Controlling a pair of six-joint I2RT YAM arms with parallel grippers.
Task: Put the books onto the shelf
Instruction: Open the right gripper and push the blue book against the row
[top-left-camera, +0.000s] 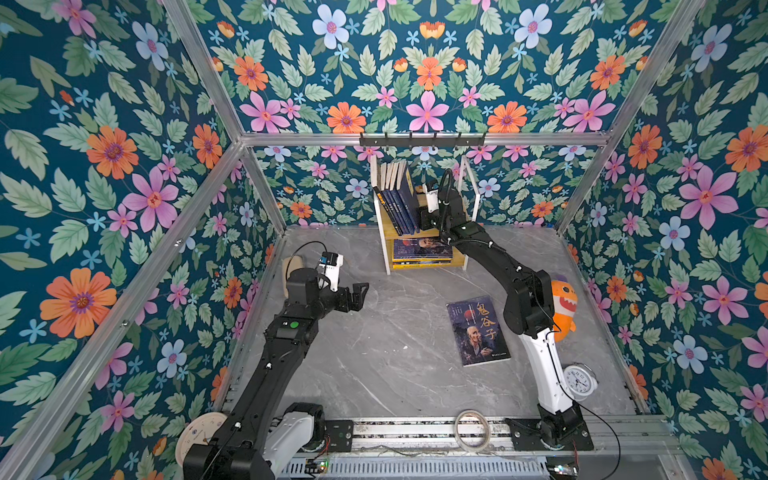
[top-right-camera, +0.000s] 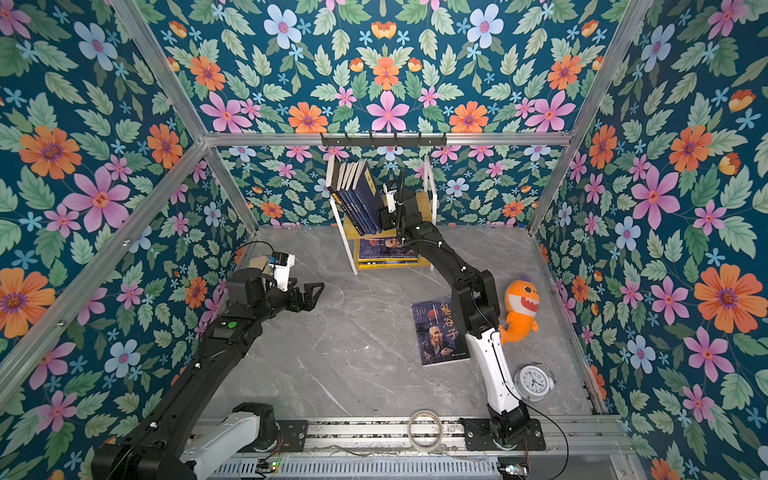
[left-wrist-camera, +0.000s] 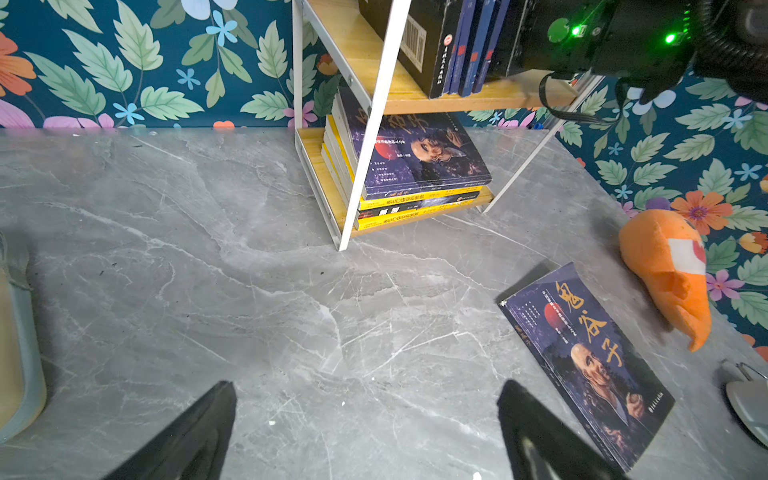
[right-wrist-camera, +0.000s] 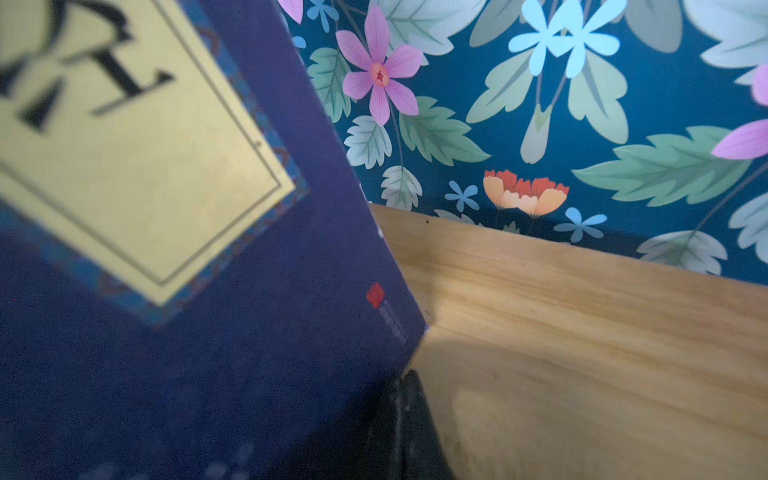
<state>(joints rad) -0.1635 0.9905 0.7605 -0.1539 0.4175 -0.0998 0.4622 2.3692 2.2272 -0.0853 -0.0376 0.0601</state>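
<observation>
The shelf (top-left-camera: 473, 195) (top-right-camera: 432, 195) stands against the back wall. Several navy books (top-left-camera: 399, 203) (top-right-camera: 357, 203) lean upright on its upper board, and a stack of books (top-left-camera: 422, 251) (left-wrist-camera: 415, 174) lies flat on the lower board. My right gripper (top-left-camera: 424, 216) (right-wrist-camera: 409, 376) is shut on the upper board (right-wrist-camera: 582, 332), its tips against the bottom corner of the outermost navy book with a yellow label (right-wrist-camera: 166, 249), nothing between them. A dark book with an old-man portrait (top-left-camera: 478, 330) (top-right-camera: 442, 330) (left-wrist-camera: 590, 357) lies flat on the table. My left gripper (top-left-camera: 359, 295) (left-wrist-camera: 368, 386) hangs open over the table's left side, empty.
An orange shark plush (top-left-camera: 563, 303) and a white alarm clock (top-left-camera: 579, 378) sit by the right arm. A tape roll (top-left-camera: 471, 430) lies on the front rail. A black hook rail (top-left-camera: 422, 139) runs above the shelf. A beige object (top-left-camera: 291, 266) sits behind the left arm.
</observation>
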